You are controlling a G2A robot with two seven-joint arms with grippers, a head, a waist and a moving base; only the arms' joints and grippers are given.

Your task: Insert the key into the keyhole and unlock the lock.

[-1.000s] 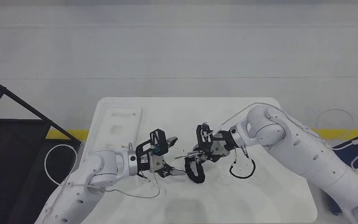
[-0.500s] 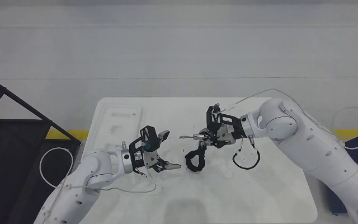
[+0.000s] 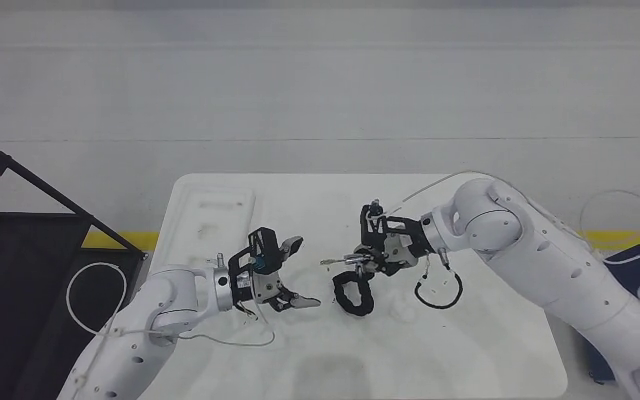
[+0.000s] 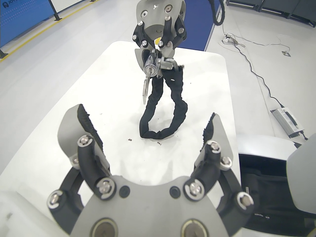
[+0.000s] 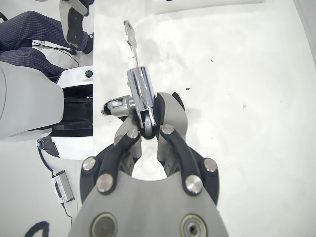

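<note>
counter (image 3: 470, 340): white with rounded corners. The work sits mid-counter, well in from every edge.
room: open white surface runs from the loop to the near edge and out to the right edge. A raised white panel (image 3: 215, 215) sits at the far-left corner, close beside the left arm.
right gripper (image 5: 148, 122): held above mid-counter, fingers clamped on the rear end of the lock, pads tight on both sides.
left gripper (image 3: 300, 271): fingers wide apart and holding nothing. It faces the right gripper across a short gap of bare counter.
cable (image 4: 167, 114): a black fabric-sleeved loop hanging from the lock. Its lower bend hangs above the counter between the two grippers, nearer the right one.
lock (image 5: 140, 89): chrome cylinder sticking out past the right fingers, lifted off the counter, keyhole end aimed at the left gripper. A cable end fitting (image 5: 118, 104) sits against its side. Can't tell whether it's unlocked.
key (image 5: 130, 40): blade in the keyhole, bow sticking out toward the left gripper. It is near the left fingers but not touching them, and not between them.
debris: small dark specks (image 4: 129, 139) on the counter beside the loop.
</note>
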